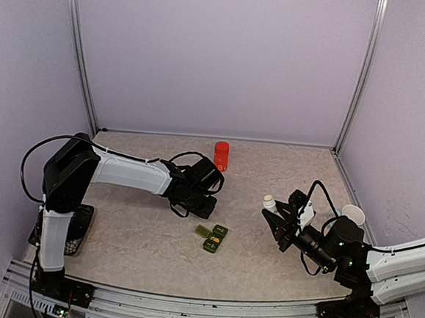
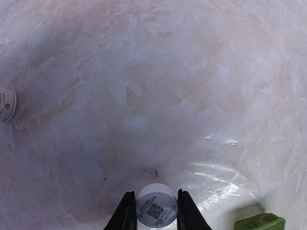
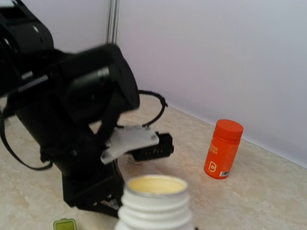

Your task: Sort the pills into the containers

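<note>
1. The left gripper (image 2: 154,215) was pointed down at the table (image 1: 133,234), out near the middle.
2. Its two dark fingers (image 2: 125,213) were seen pressed against opposite sides of a round white cap (image 2: 155,203) with black print on its face, so the cap was pinched between them.
3. Whether the cap was resting on the table or lifted off it could not be told.
4. The right gripper (image 1: 273,214) was held above the right side of the table, closed around a white bottle (image 1: 269,202).
5. The bottle's mouth (image 3: 156,186) was uncovered, and a yellowish inside was shown; the fingers themselves were hidden in the right wrist view.
6. The green pill box (image 1: 212,237) was lying on the table between the two grippers, just beside the left one and not touched by either.
7. One corner of the pill box was caught at the lower right of the left wrist view.
8. An orange bottle (image 1: 221,155) with its cap on was standing upright near the back wall, well apart from the pill box.
</note>
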`<state>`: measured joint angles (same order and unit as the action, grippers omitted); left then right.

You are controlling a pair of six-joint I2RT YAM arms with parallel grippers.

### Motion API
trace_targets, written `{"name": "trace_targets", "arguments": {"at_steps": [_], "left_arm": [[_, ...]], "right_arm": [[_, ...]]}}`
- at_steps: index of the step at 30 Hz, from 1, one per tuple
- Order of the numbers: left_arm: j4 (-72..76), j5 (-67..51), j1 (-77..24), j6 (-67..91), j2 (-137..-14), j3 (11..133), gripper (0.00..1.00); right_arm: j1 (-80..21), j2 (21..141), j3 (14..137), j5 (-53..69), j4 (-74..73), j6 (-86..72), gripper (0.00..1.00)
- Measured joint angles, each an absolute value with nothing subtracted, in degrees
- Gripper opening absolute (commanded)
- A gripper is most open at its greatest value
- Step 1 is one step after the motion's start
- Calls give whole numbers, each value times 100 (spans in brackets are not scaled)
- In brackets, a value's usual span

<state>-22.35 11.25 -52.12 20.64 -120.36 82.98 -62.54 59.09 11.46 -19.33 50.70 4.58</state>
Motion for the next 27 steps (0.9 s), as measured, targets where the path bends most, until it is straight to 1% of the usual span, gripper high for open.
{"name": "trace_targets", "arguments": {"at_steps": [4, 8, 14, 19, 27], "left_arm": [[-2241, 993, -5288, 2071, -11636, 8298, 17], [-2252, 871, -5478, 2071, -10973, 8309, 17], [-2224, 458, -5822, 2080, -10167, 8613, 18], [-2128, -25, -6047, 2233, -9859, 8772, 18], [-2014, -663, -6272, 2469, -9828, 8792, 18]], "right_arm": [[-6254, 5778, 1146, -1896, 4976, 460, 33], [-6254, 5509, 1146, -1822, 4768, 460, 32], [-6254, 5218, 1146, -1712, 4368, 467, 32], [-6254, 5365, 1297, -1514, 3940, 508, 31], [-6254, 5465, 1590, -1356, 3638, 539, 31]]}}
